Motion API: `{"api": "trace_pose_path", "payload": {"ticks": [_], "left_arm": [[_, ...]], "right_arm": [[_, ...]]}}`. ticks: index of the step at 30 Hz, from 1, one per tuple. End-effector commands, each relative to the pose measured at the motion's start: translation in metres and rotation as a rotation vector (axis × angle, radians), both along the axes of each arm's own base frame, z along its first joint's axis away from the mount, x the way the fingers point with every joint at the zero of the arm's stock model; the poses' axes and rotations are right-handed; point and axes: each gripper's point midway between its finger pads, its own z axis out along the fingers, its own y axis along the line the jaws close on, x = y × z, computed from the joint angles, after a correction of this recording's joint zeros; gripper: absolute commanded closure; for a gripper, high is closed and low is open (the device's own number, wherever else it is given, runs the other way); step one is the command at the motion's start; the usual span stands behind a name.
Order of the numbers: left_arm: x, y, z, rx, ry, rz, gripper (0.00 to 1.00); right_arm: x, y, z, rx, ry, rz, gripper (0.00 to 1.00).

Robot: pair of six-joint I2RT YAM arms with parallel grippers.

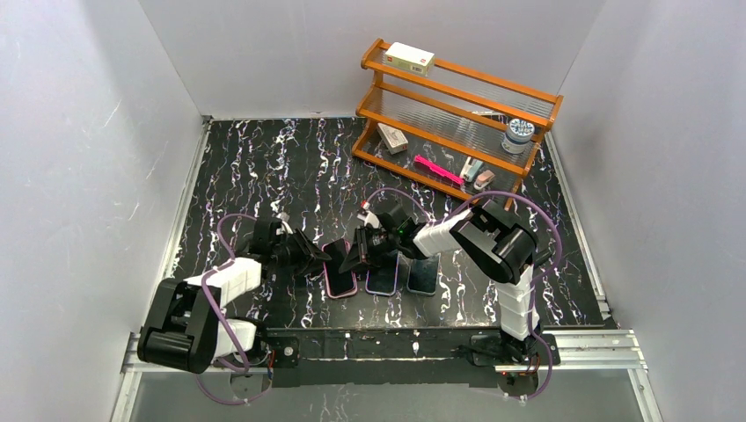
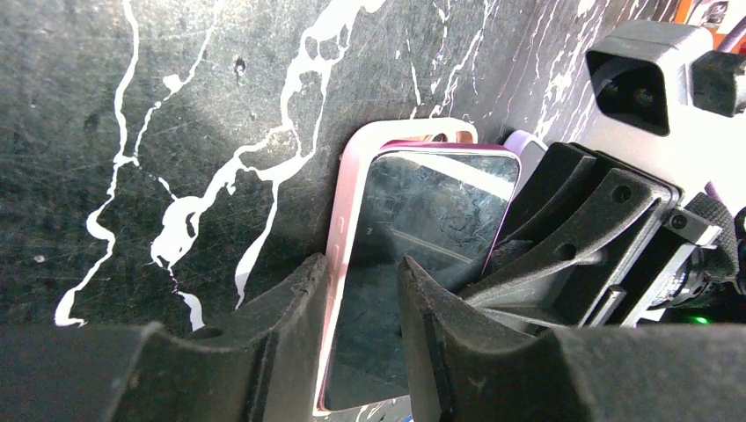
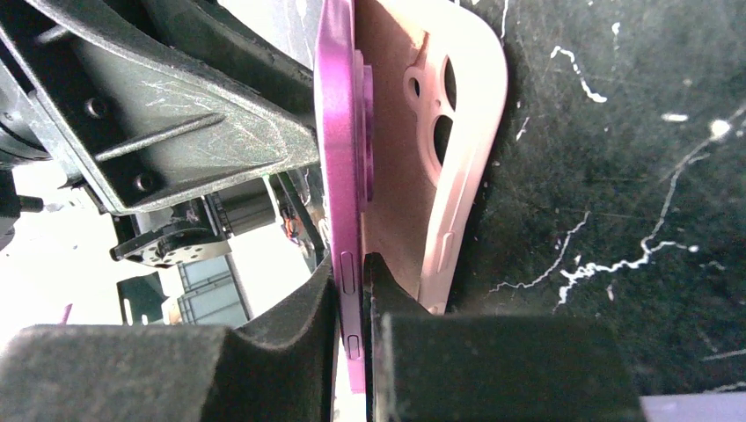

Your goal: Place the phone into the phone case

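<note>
A purple phone [image 1: 341, 280] with a dark screen [image 2: 422, 229] lies tilted in a pale pink case [image 2: 352, 202] on the black marbled table. Its left edge is down inside the case and its right edge is raised. My right gripper [image 1: 354, 257] is shut on the phone's raised purple side edge [image 3: 343, 176], with the pink case [image 3: 440, 132] behind it. My left gripper [image 1: 310, 255] is open and straddles the case's left rim [image 2: 361, 299]. One finger is outside the rim and the other is over the screen.
Two more phones [image 1: 382, 280] [image 1: 422, 275] lie just right of the case. A wooden shelf [image 1: 457, 114] with small items stands at the back right. White walls enclose the table.
</note>
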Motion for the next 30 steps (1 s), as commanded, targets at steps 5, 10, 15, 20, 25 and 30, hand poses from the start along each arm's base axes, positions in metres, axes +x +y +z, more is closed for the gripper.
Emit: {"api": "trace_pose_path", "payload": {"ticks": [5, 10, 15, 20, 25, 30], "left_arm": [[-0.045, -0.01, -0.01, -0.095, 0.165, -0.014, 0.67], [-0.051, -0.011, -0.008, -0.123, 0.176, 0.013, 0.67], [-0.055, -0.012, -0.006, -0.15, 0.188, 0.036, 0.66], [-0.052, -0.012, -0.003, -0.161, 0.168, 0.057, 0.66], [-0.049, -0.01, -0.007, -0.13, 0.158, 0.05, 0.67], [-0.033, -0.006, -0.004, -0.062, 0.134, 0.035, 0.67]], "right_arm": [[-0.003, 0.004, 0.003, 0.041, 0.024, -0.071, 0.99], [0.0, 0.005, 0.006, 0.081, 0.035, -0.106, 0.99], [0.001, 0.005, 0.006, 0.111, 0.052, -0.132, 0.99], [0.005, 0.007, 0.005, 0.102, 0.036, -0.141, 0.99], [0.007, -0.003, 0.001, -0.012, -0.016, -0.135, 0.9], [0.007, -0.012, 0.009, -0.091, -0.035, -0.13, 0.71]]}}
